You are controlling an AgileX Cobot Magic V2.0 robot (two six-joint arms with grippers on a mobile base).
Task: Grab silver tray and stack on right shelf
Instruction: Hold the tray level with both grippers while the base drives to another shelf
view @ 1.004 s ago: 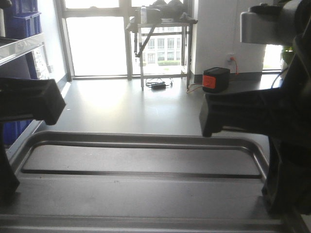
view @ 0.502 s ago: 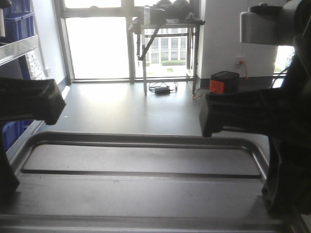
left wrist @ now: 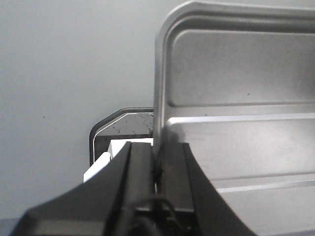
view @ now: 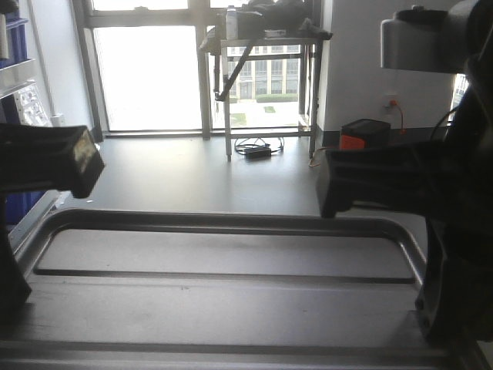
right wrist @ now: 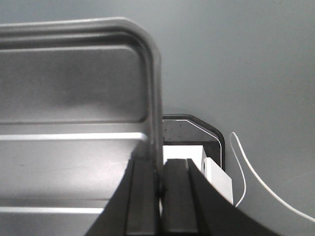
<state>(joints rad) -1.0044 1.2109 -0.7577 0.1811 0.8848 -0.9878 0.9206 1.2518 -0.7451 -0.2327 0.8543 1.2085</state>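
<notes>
I hold the silver tray [view: 231, 301] level above the grey floor, and it fills the lower half of the front view. Long raised ribs cross its flat bottom. My left gripper [left wrist: 158, 147] is shut on the tray's [left wrist: 236, 98] left rim, with the thin edge pinched between its black fingers. On the opposite side, my right gripper [right wrist: 160, 164] is shut on the right rim of the tray [right wrist: 74, 88]. In the front view both arms show as dark masses at the tray's two ends. The right shelf is out of view.
A steel-legged table [view: 266, 46] stands before the bright windows, with cables [view: 258, 150] on the floor under it. An orange and black box [view: 363, 135] sits by the white pillar. A rack with blue bins [view: 15, 69] is at the far left. A white cable [right wrist: 256, 182] lies on the floor.
The room behind has come nearer in the front view: the box shifted right, the rack and the window's left edge shifted left. The tray and both grippers keep the same place in the frame.
</notes>
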